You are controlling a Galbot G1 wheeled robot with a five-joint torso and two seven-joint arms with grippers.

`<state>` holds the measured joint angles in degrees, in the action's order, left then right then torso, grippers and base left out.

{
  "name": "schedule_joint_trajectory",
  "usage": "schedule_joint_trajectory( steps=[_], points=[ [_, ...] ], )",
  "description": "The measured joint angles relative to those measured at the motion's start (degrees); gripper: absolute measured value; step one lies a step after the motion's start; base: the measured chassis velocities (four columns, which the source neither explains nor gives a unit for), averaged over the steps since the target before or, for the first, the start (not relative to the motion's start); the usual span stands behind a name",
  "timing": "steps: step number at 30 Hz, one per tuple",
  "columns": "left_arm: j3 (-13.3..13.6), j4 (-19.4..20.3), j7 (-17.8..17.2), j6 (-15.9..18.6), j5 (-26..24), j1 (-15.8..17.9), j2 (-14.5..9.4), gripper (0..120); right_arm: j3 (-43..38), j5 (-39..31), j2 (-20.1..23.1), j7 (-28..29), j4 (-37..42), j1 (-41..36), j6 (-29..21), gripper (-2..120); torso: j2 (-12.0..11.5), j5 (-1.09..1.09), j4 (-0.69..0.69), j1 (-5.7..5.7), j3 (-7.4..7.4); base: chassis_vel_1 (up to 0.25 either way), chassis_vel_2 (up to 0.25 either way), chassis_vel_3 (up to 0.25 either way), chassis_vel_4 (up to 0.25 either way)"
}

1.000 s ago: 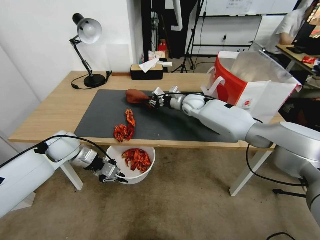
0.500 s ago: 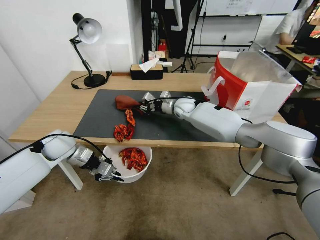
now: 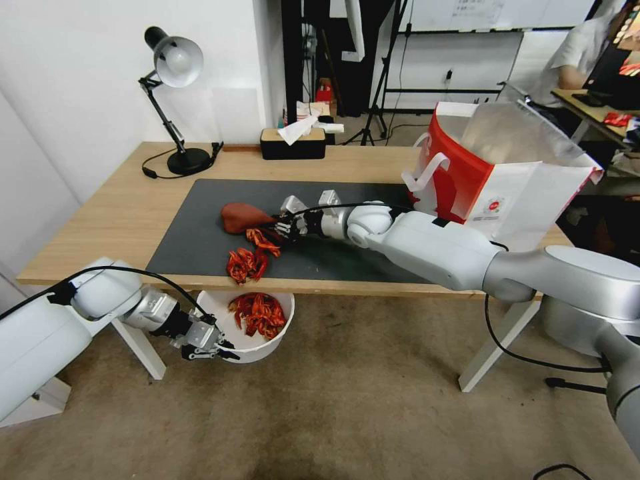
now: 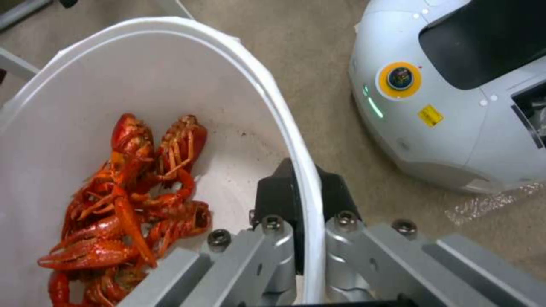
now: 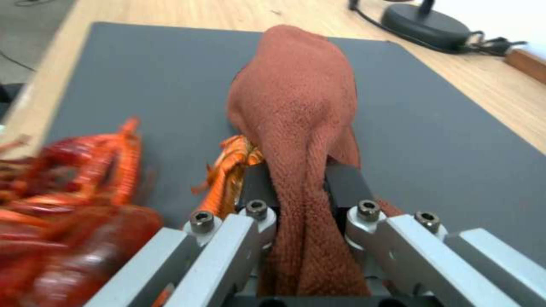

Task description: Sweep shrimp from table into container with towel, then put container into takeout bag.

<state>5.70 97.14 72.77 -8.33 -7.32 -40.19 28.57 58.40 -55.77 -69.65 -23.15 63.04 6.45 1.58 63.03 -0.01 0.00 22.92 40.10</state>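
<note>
On the table's dark grey mat, my right gripper is shut on the dark red towel, which rests on the mat. A small heap of red-orange shrimp lies just in front of the towel, near the table's front edge. Below that edge my left gripper is shut on the rim of the white container, holding it above the floor. More shrimp lie inside it. The red and white takeout bag stands open at the table's right end.
A black desk lamp with its cable stands at the back left of the table, a black tissue box at the back middle. The robot base sits on the bare floor beside the container.
My right gripper has dragged the towel left and toward the front edge, up against the shrimp. The left gripper has shifted the container a little to the left under the edge.
</note>
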Motion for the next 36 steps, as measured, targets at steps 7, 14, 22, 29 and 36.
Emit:
schedule_joint_trajectory(
  steps=[7, 14, 22, 29, 36],
  points=[
    [-0.4, 0.4, 0.0, 0.2, -0.3, -0.1, -0.3, 0, 0.8, -0.1, 1.1, 0.4, 4.3, 0.1, -0.4, 8, 0.0, 0.00, 0.00, 0.00, 0.00, 0.000, 0.000, 0.000, 0.000],
    [-0.8, 0.8, -0.1, 0.3, -0.4, -0.6, -0.4, 0, 1.3, -0.1, 1.7, 0.6, 6.4, 0.1, -0.4, 8, 0.0, 0.01, 0.00, 0.00, 0.00, 0.000, 0.000, 0.000, 0.000],
    [-1.1, 1.4, -0.3, 0.4, -0.4, -1.1, 0.1, 0, 1.7, -0.1, 2.8, 1.2, 9.0, -0.7, -0.5, 8, 0.0, 0.01, -0.01, 0.00, 0.00, 0.000, 0.000, 0.000, 0.000],
    [-1.1, 1.5, -0.3, 0.6, -0.4, -1.1, 0.4, 0, 1.7, -0.2, 4.0, 2.0, 11.4, -1.5, -0.9, 8, 0.0, 0.01, 0.00, 0.00, 0.00, 0.000, 0.000, 0.000, 0.000],
    [-1.7, 1.8, -0.4, 0.7, -0.4, -1.6, 0.3, 0, 1.8, -0.7, 5.2, 2.9, 14.3, -2.2, -1.7, 8, 0.0, 0.01, 0.00, 0.00, 0.00, 0.000, 0.000, 0.000, 0.000]
  ],
)
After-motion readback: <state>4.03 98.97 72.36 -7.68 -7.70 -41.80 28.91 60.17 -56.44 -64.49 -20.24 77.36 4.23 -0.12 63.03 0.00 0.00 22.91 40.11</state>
